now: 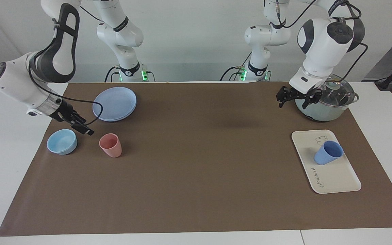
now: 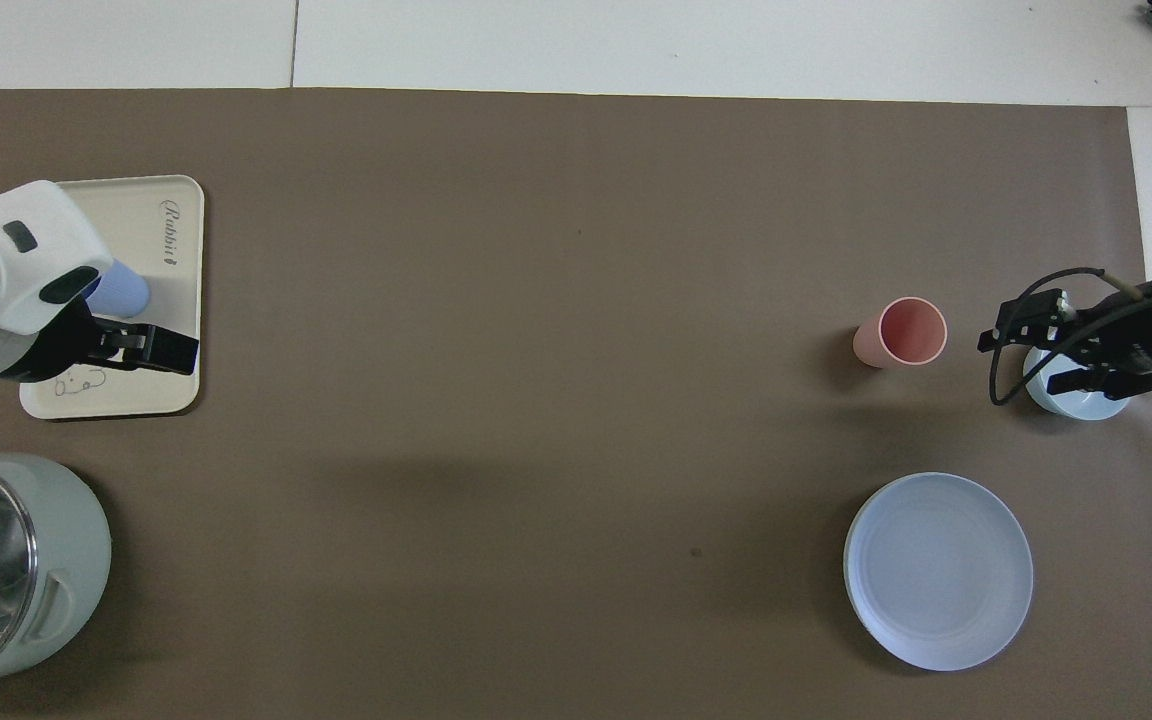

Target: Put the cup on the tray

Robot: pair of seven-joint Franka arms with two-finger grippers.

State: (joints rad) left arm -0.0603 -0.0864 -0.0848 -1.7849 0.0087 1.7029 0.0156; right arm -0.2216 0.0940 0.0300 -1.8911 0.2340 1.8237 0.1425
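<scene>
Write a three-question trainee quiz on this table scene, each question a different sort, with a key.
1. True or false: the blue cup stands on the tray.
2. What does the left gripper hold? A) the blue cup B) the pot lid C) nothing
3. Fill in: the pink cup stands on the mat beside the light-blue ____.

Key
1. True. The cup is on the tray, near the bear drawing.
2. C. It hangs open in the air beside the pot, holding nothing.
3. Bowl. The right gripper is up in the air over the mat near the bowl, also holding nothing.
</scene>
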